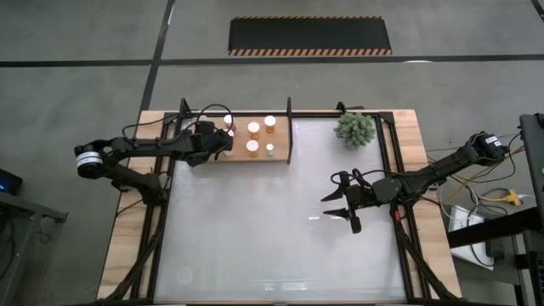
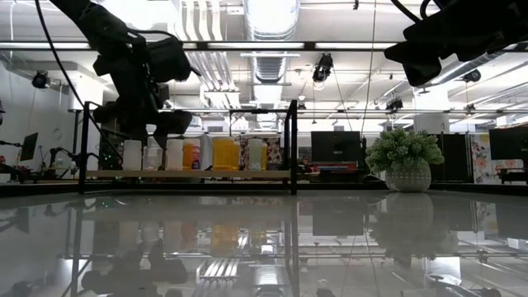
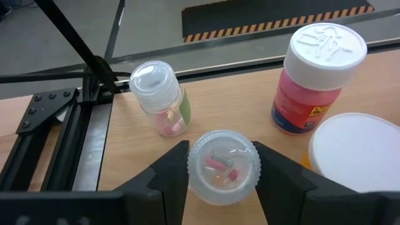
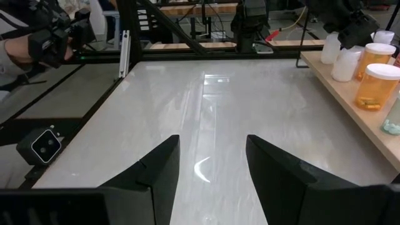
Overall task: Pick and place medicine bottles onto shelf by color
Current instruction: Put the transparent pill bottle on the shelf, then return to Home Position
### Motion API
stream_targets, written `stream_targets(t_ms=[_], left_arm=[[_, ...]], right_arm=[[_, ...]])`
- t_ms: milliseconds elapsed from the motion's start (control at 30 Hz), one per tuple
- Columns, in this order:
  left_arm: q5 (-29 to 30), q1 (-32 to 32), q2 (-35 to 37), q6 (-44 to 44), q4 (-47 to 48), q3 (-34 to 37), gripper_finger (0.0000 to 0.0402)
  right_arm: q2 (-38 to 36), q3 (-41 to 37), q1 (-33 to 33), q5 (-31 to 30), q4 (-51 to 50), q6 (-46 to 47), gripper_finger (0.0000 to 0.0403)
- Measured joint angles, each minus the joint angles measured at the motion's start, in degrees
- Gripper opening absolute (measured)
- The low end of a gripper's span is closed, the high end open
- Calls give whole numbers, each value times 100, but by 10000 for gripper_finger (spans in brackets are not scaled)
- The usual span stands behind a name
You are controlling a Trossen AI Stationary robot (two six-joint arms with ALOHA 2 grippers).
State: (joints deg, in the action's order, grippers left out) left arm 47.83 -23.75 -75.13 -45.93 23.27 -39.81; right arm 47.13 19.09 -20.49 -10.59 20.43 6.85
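The shelf (image 1: pixel 280 136), a wooden board in a black frame, lies at the table's far left and carries several medicine bottles (image 1: pixel 253 127), orange and white. My left gripper (image 1: pixel 223 146) reaches over the shelf's left part, partly open around a small clear bottle (image 3: pixel 224 167) with pills inside. Close to it stand another clear bottle (image 3: pixel 159 94), a pink bottle with a white cap (image 3: pixel 315 75) and a large white cap (image 3: pixel 359 153). My right gripper (image 1: pixel 348 204) hangs open over the table's middle right with nothing between its fingers (image 4: pixel 209 165). My left gripper has the clear bottle's round cap (image 3: pixel 194 169) between its two fingers, one on each side. The fingers slant down at it from the table's left side. The cap faces up; whether the bottle's bottom stands on the shelf is hidden below the cap.
A spiky green plant in a pot (image 1: pixel 354 129) stands at the far edge, right of the shelf. Black frame bars (image 1: pixel 291 127) edge the shelf. The white tabletop (image 1: pixel 255 238) spreads between the two arms.
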Motion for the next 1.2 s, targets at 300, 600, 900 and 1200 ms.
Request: stream_targets(t_ms=[300,600,900,1200], left_arm=[[-24,0,0,0,-15,0,177],[-65,2,27,198,14,-45,242],[-1046,23,664,1214,152,-624,248],[-1488,932,2063,1811,871,-1187,248]], right_arm=[[0,0,0,0,0,0,173],[0,0,0,0,-1,25,173],[0,0,0,0,0,-76,173],[0,0,2,0,2,-417,173]])
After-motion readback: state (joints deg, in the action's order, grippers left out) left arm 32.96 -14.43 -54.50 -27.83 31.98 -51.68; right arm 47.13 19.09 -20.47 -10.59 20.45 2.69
